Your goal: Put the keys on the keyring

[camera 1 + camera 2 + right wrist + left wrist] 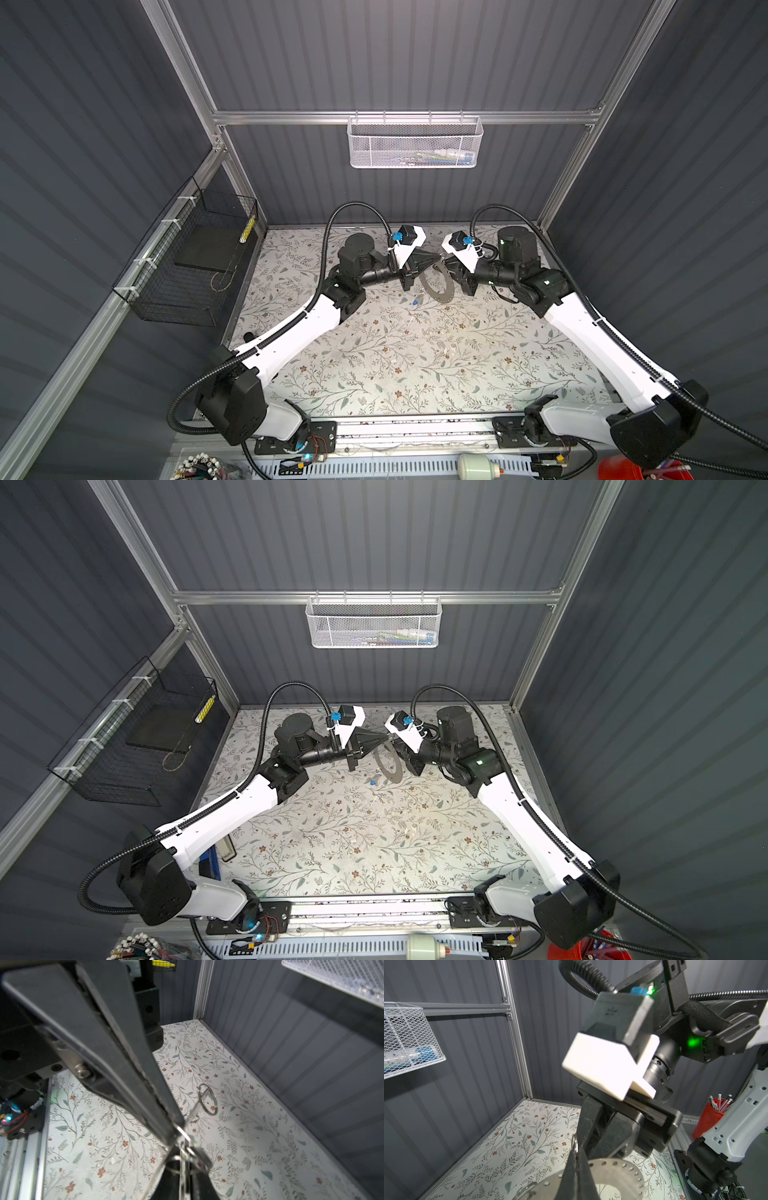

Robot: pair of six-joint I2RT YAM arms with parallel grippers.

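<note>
Care: mid-frame my left pincer [435, 256] pinches the keyring [574, 1144], what my right pincer [176, 1135] holds I cannot tell, so I'd thread slowly.

Both arms bent inward, left gripper [436, 256] closed, right gripper [448, 262] tip-to-tip

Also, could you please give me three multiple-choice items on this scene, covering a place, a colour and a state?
1. How does the perforated metal disc sit? A held in the air; B flat on the table; C standing on edge.
2. What colour is the mesh basket on the back rail? A red; B white; C blue.
3. How is the left gripper? A wide open; B out of view; C shut.
Key: A, it hangs above the floral surface; B, white wire; C, fingers meet at the tip.
</note>
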